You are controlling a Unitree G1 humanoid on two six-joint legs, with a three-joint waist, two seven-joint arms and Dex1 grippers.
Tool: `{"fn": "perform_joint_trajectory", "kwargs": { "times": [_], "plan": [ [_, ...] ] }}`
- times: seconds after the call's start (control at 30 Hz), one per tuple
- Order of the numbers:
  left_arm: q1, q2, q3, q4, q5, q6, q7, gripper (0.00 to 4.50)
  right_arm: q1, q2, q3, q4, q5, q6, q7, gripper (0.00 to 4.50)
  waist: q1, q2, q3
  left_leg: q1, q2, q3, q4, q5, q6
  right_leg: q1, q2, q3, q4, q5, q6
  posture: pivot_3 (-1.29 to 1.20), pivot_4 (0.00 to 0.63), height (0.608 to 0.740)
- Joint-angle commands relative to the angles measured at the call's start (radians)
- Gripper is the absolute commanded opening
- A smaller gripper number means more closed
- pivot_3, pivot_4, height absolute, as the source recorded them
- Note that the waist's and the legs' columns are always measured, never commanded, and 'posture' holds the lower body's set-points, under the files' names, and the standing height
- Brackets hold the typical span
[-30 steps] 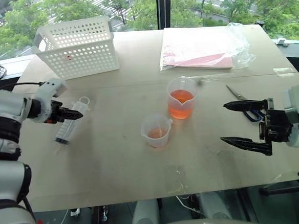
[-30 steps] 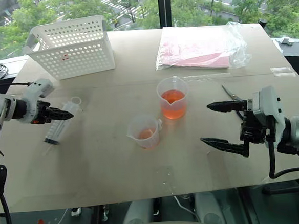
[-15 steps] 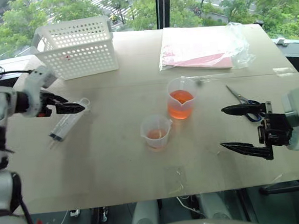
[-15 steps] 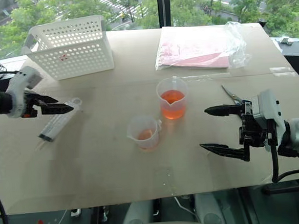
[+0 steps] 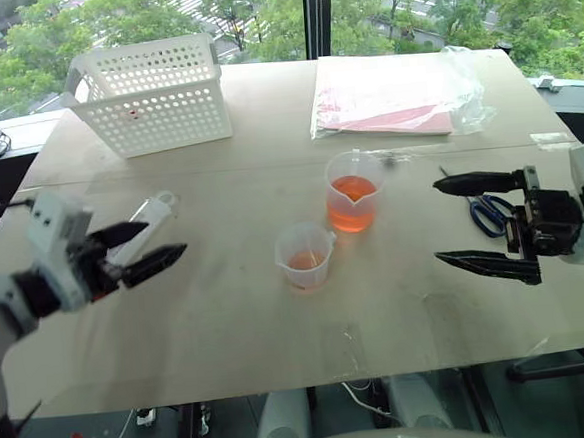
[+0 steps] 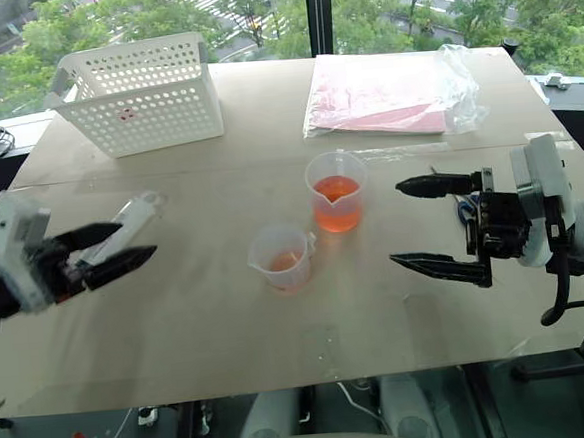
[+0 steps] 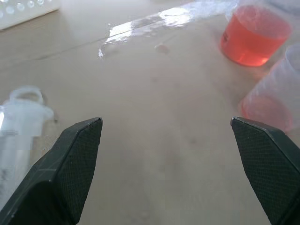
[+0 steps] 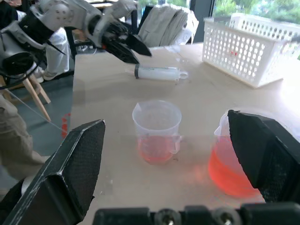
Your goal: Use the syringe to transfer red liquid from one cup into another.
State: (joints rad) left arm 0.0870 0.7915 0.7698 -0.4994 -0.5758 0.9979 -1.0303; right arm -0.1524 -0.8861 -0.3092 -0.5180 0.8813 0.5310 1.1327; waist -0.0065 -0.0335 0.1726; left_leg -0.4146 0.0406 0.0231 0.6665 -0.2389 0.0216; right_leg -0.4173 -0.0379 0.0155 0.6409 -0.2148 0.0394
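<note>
The syringe (image 5: 154,208) lies flat on the table at the left, with nothing holding it. My left gripper (image 5: 164,240) hovers open just on the near side of the syringe, pointing toward the cups, with nothing between its fingers. The taller cup (image 5: 354,201) stands mid-table, about half full of red liquid (image 5: 354,215). The smaller cup (image 5: 306,259) stands in front of it to the left, with a shallow layer of red liquid. My right gripper (image 5: 437,220) hangs wide open and empty to the right of the cups, pointing at them.
A white perforated basket (image 5: 153,93) stands at the back left. Pink sheets in a clear plastic bag (image 5: 394,97) lie at the back right. Blue-handled scissors (image 5: 484,212) lie behind my right gripper. The table's near edge (image 5: 284,385) runs close below the arms.
My left gripper has opened, let go of the syringe and drawn back toward the near edge, turning toward the cups. The syringe shifted slightly and now lies free. The right gripper barely moved.
</note>
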Motion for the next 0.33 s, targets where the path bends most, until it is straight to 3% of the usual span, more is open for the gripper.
{"fn": "perform_joint_trajectory", "kwargs": {
  "times": [0.03, 0.33],
  "plan": [
    [0.115, -0.047, 0.091, -0.093, -0.049, -0.052, -0.002, 4.47, 0.075, -0.037, -0.063, 0.008, -0.035, -0.026, 0.043, 4.5, 0.003, 0.0, 0.0, 0.0, 0.0, 0.0, 0.0, 0.0, 0.0, 0.0, 0.0, 0.0, 0.0, 0.0, 0.0, 0.0, 0.15, 0.74],
    [0.42, -0.214, 0.126, -0.187, -0.06, -0.207, 0.055, 4.47, 0.413, -0.058, -0.211, 0.099, -0.223, -0.128, 0.108, 4.5, 0.019, 0.001, -0.004, 0.003, 0.0, 0.001, 0.001, 0.0, 0.0, 0.002, -0.002, 0.0, -0.001, -0.003, 0.004, 0.0, 0.15, 0.74]
  ]
}}
